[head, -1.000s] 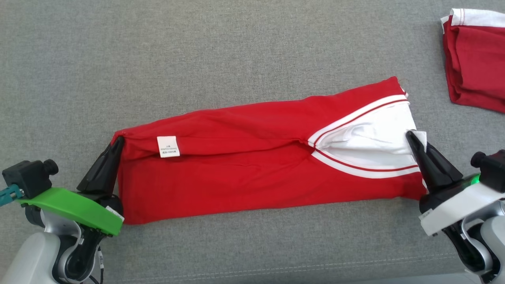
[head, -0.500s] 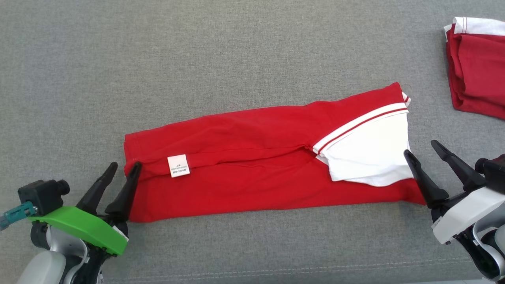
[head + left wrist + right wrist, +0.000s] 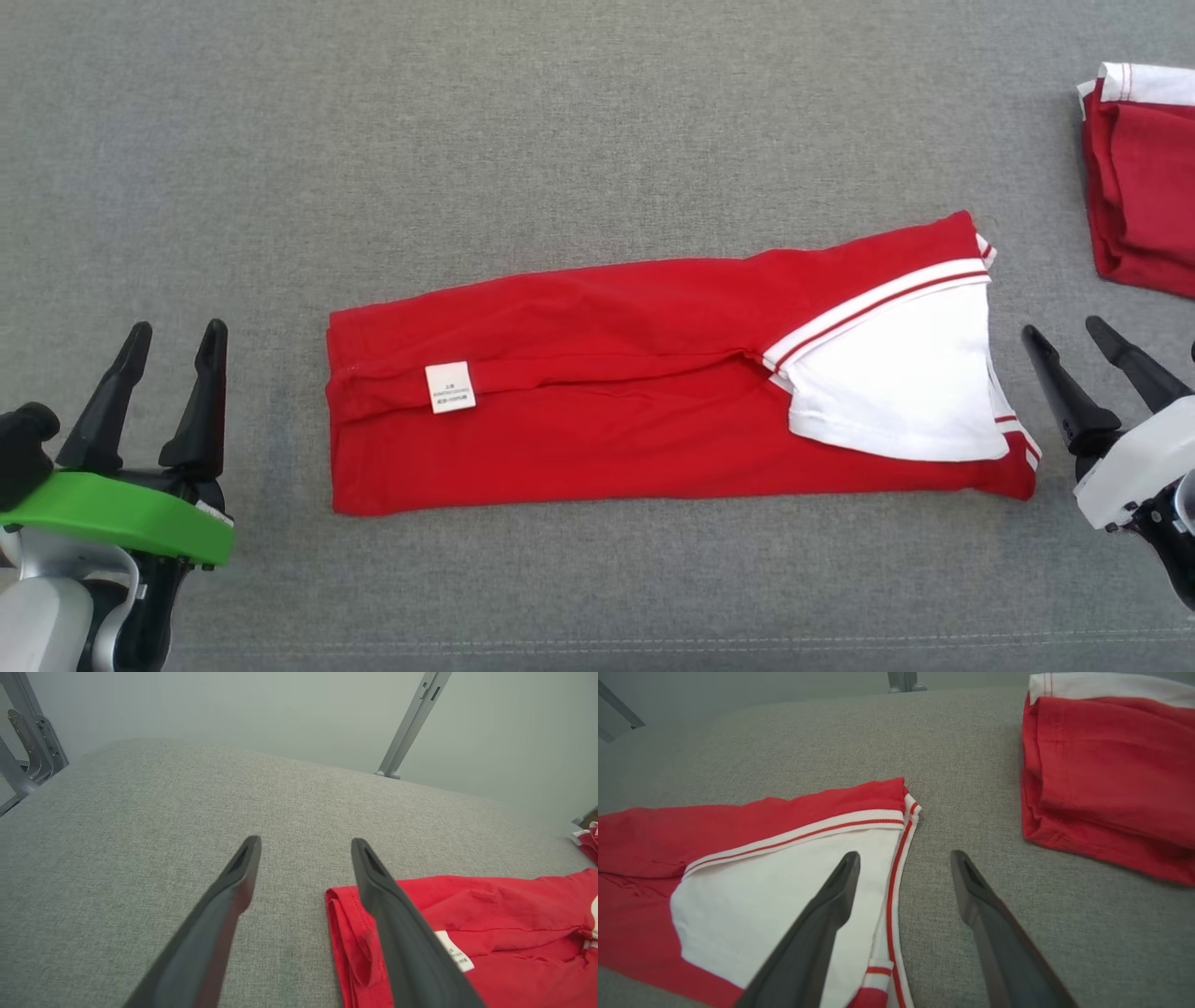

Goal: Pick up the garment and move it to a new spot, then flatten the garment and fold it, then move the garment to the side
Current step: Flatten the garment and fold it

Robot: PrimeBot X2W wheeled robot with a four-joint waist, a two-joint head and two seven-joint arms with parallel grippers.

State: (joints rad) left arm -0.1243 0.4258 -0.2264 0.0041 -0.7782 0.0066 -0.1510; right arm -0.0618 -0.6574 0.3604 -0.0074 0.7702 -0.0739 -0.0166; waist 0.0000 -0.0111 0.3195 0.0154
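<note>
The red garment (image 3: 607,401) lies folded into a long flat strip across the grey surface, with a white striped panel (image 3: 896,373) at its right end and a small white label (image 3: 450,386) near its left end. My left gripper (image 3: 177,334) stands open to the left of the strip, apart from it, nothing between its fingers; its wrist view shows the garment's left edge (image 3: 345,924) beside the right finger. My right gripper (image 3: 1064,329) is open just off the strip's right end, and its wrist view shows the white panel (image 3: 784,891) under the left finger.
A second folded red garment with a white band (image 3: 1144,177) lies at the far right edge, also seen as a red pile (image 3: 1106,784) in the right wrist view. The grey fabric surface (image 3: 560,140) stretches wide behind the strip. Metal frame legs (image 3: 411,723) stand beyond it.
Both grippers let go of the garment's ends, opened and drew back outward. The white panel settled flat on the strip. The head camera view shifted slightly.
</note>
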